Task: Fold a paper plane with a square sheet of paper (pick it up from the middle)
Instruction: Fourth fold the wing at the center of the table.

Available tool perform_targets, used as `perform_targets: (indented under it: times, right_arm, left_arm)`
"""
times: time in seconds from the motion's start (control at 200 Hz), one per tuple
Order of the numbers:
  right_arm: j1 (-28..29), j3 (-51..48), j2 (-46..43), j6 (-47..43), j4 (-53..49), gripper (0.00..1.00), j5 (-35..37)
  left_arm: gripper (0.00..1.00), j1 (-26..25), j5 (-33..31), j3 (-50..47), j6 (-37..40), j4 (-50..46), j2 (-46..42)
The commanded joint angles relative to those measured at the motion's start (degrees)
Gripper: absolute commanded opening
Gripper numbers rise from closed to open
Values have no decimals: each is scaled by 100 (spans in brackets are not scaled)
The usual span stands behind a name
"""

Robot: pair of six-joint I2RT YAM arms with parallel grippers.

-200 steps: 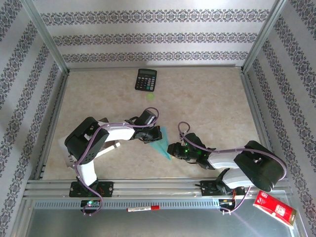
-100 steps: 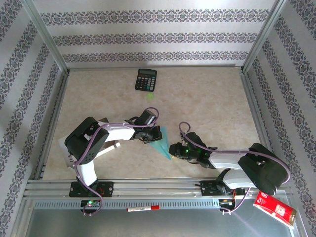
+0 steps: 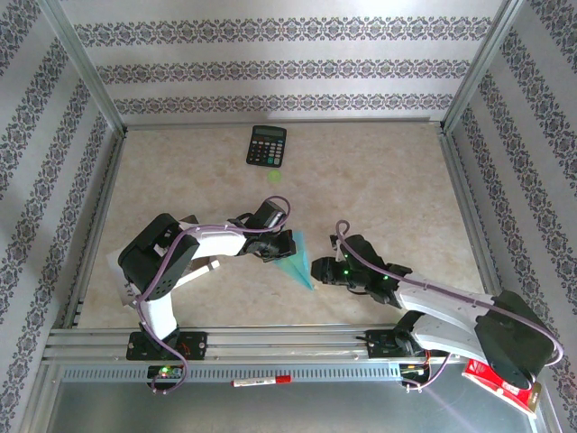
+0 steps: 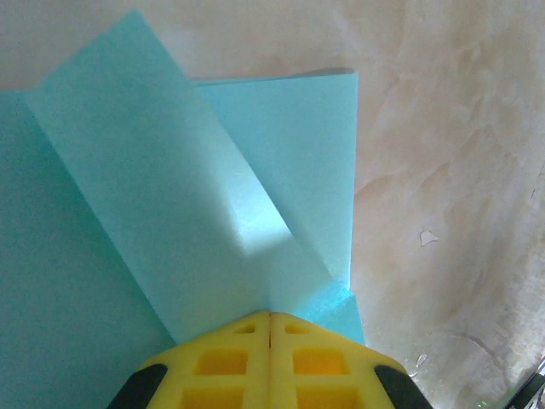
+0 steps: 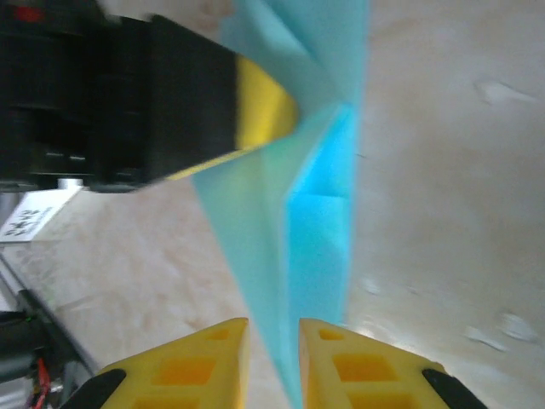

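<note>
The light-cyan sheet of paper (image 3: 297, 259) is folded into a pointed dart shape, a paper plane, and stands off the table between the two arms. My left gripper (image 3: 283, 247) is shut on it; in the left wrist view its yellow fingers (image 4: 221, 362) meet on the folded paper (image 4: 170, 187), whose flaps spread away from them. My right gripper (image 3: 316, 269) is at the paper's pointed near end. In the right wrist view the narrow tip of the paper (image 5: 315, 221) runs down between my right gripper's (image 5: 272, 332) parted fingers, with a gap beside it. The left gripper's yellow fingers (image 5: 264, 111) hold the paper further up.
A black calculator (image 3: 267, 144) lies at the back of the table, a small green scrap (image 3: 275, 176) in front of it. A white booklet (image 3: 112, 262) lies partly under the left arm. A red packet (image 3: 501, 380) and a red-white pen (image 3: 261, 382) lie at the near rail.
The right arm has stretched out, its elbow swinging right and down, while its gripper stays at the paper's tip. The left arm and the paper have hardly moved.
</note>
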Motion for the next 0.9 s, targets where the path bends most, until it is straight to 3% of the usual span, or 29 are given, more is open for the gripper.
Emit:
perform_targets:
  times: [0.0,0.125,0.375,0.894]
  right_arm:
    - [265,427,260,-384,-125,22,-8]
    - [501,819,983,-434,85,18,-139]
    - [442,1134,1814,-470,176,16,-167]
    - [147,625,1943,-351,178,13,-183]
  left_arm:
    - [0,-49,-113,-13,125,-135,243]
    - [0,-49,-122,4,127,-148,258]
    - [0,-49,-94,36,141,-172,259]
    - [3,-49,-105,120,153,-163,232]
